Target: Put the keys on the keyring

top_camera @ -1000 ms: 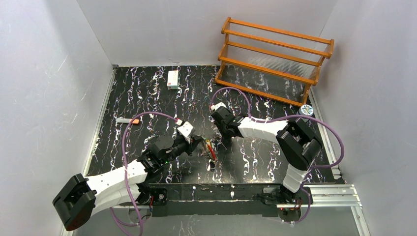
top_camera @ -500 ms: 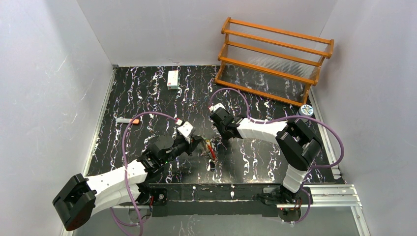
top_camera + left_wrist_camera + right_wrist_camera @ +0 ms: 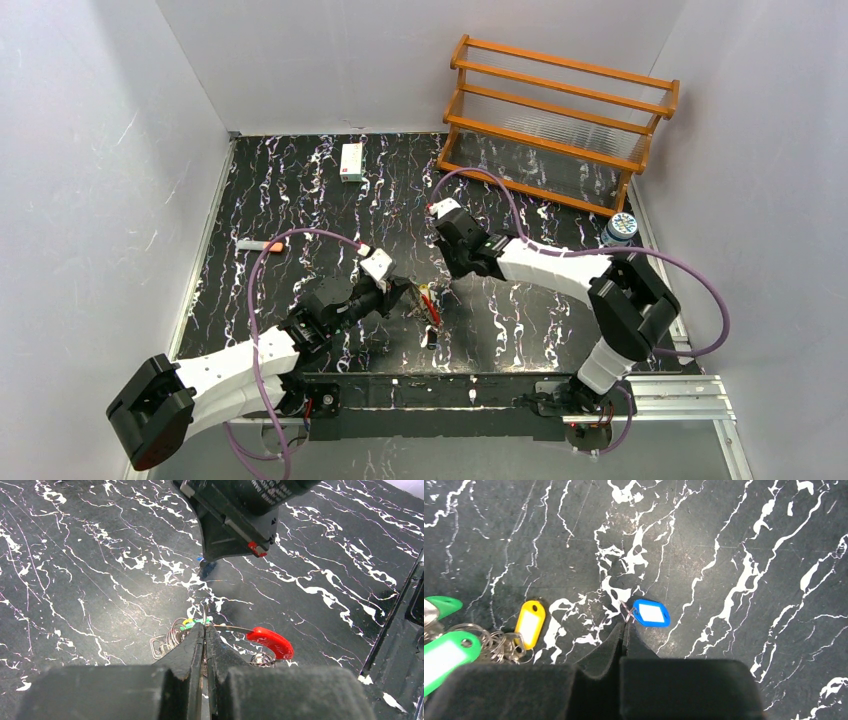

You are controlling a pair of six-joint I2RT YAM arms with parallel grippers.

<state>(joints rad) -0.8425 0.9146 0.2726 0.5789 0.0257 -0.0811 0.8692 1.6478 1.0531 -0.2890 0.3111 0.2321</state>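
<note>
Overhead, both sets of jaws nearly meet over the worktop (image 3: 300, 190), details lost. Left wrist view: left jaws clenched on the keyring (image 3: 270, 643) wire. Right wrist view alone shows right jaws pinching the small ring of the blue-tagged key (image 3: 651, 613), near the keyring's tags.

Keyring (image 3: 430, 303) held above table (image 3: 300, 200), mid, twd near edge. L gripper (image 3: 205, 630) at its left, tips on its wire. R gripper (image 3: 625, 622) just behind it, slightly right. Tagged key (image 3: 651, 614) at R tips, behind keyring, apart from it. Box (image 3: 351, 161) far behind-left of keyring. Marker (image 3: 260, 245) well left. Rack (image 3: 560, 120) behind-right, at back. Jar (image 3: 622, 228) far right.
</note>
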